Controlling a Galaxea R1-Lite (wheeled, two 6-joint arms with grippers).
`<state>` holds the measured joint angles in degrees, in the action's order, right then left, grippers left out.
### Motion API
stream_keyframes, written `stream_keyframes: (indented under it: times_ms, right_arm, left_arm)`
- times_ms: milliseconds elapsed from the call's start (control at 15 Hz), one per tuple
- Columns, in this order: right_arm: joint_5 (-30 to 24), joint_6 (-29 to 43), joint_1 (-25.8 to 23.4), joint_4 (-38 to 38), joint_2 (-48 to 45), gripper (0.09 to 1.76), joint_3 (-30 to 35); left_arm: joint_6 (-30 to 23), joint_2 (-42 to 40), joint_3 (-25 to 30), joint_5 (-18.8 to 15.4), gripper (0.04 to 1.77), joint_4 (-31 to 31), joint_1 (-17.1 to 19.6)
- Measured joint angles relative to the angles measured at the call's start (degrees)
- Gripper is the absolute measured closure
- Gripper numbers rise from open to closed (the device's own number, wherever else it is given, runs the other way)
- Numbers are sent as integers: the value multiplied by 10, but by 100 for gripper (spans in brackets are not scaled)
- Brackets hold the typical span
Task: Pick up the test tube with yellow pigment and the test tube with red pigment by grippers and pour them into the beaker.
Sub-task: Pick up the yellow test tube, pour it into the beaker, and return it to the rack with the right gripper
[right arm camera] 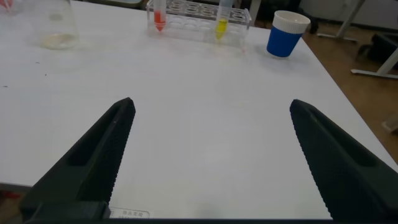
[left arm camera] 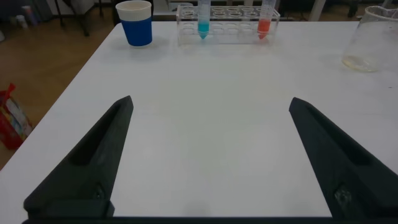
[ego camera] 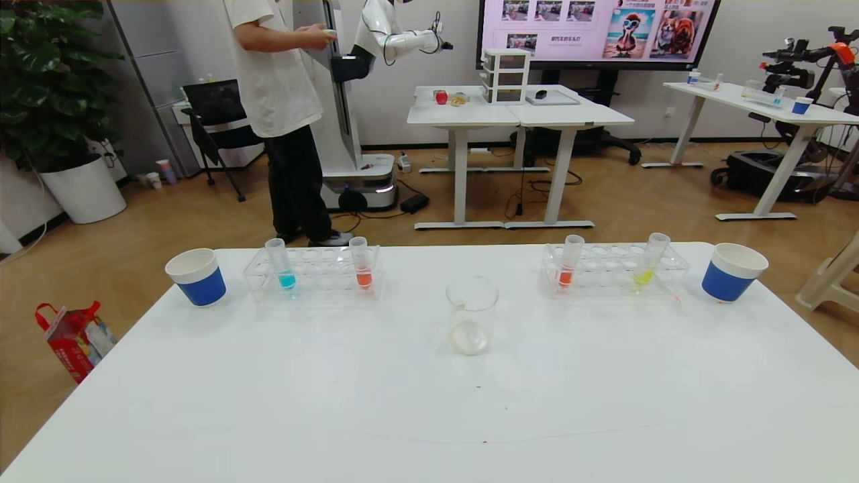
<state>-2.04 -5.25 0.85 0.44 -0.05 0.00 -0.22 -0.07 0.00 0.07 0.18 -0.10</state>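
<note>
Well apart, yellow tube, right gripper fingers spread, empty

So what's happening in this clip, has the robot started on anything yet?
Nothing is being handled yet. Both end effectors, left and right, are open and empty above the near part of the white table. The beaker stands mid-table, with no colour poured in. The yellow tube and a red tube sit in the rack on the robot's right; another red tube and a blue tube sit in the left rack. No tube has been lifted.
</note>
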Motion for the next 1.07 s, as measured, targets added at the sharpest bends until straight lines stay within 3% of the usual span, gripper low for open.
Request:
stream_keyframes:
  times_ms: [533, 733, 1067]
  right_arm:
    - [4, 3, -2, 0, 0, 11, 0]
    - [15, 35, -2, -6, 0, 11, -4]
    - [11, 52, -1, -5, 34, 11, -69]
  left_arm:
    - [0, 0, 0, 0, 6, 0, 0]
    - [0, 0, 0, 0, 6, 0, 0]
    - [0, 0, 0, 0, 6, 0, 0]
